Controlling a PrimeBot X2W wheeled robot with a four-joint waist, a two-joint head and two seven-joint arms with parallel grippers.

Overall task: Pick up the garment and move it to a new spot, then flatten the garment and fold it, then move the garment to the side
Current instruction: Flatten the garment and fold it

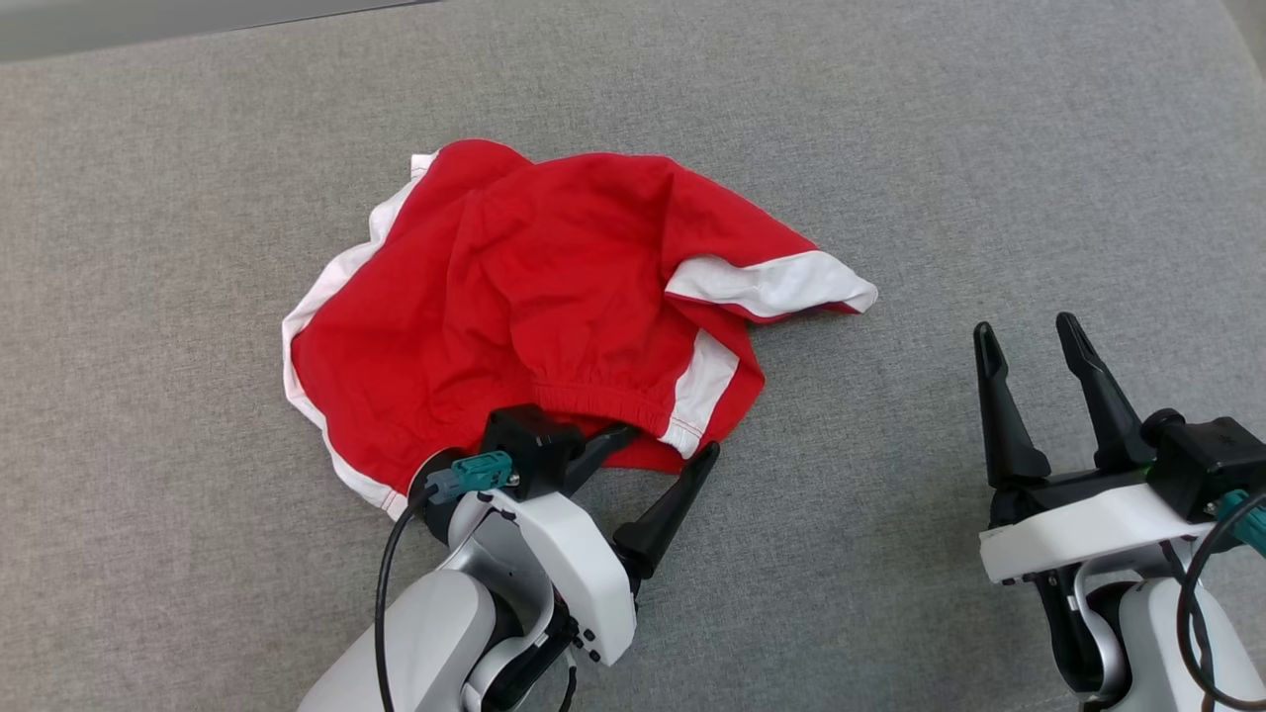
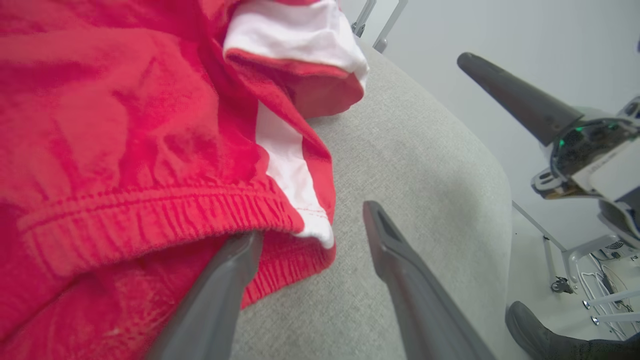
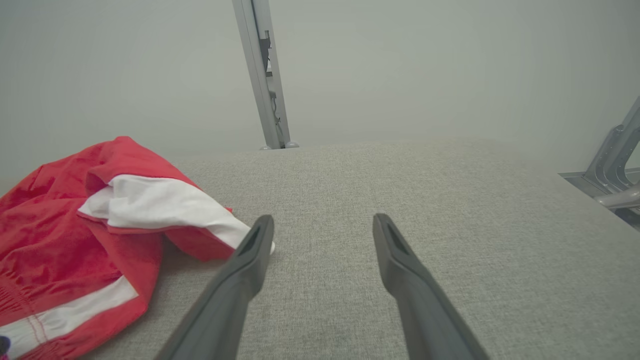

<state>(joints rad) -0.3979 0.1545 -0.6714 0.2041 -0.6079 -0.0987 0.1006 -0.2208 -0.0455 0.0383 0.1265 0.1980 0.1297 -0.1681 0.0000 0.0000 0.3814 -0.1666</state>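
Red garment [image 1: 514, 297] on grey surface [image 1: 989, 148], left claw [image 1: 673, 440] wide astride its waistband

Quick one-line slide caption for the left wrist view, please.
Open left gripper at the red shorts: one finger tip hidden under the waistband, the other over bare grey fabric.

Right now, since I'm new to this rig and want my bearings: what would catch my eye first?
The crumpled red shorts with white trim, lying mid-picture on the grey surface. The open left claw is at their near edge, one finger under the elastic waistband; the open right claw hangs over bare surface to the right, apart from them.
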